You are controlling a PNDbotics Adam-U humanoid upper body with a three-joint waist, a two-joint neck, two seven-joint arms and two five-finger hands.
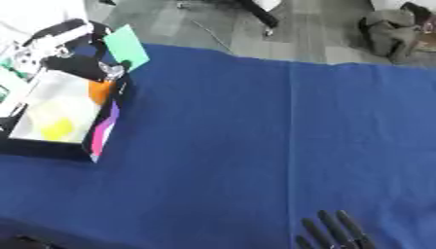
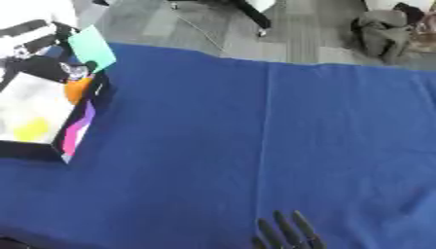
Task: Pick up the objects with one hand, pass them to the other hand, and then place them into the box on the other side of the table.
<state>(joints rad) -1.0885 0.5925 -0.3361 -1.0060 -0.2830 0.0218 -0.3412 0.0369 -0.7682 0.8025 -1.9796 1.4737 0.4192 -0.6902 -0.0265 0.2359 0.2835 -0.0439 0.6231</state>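
— The right hand in the left eye view: fingers straight and apart, at the bottom edge of the blue table (image 1: 255,146).

— Right eye view: the box (image 2: 43,114) sits far left, well apart from it.

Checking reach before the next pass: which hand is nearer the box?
Left. The left hand is over the box at its far end; the right hand rests open at the bottom edge, far right.
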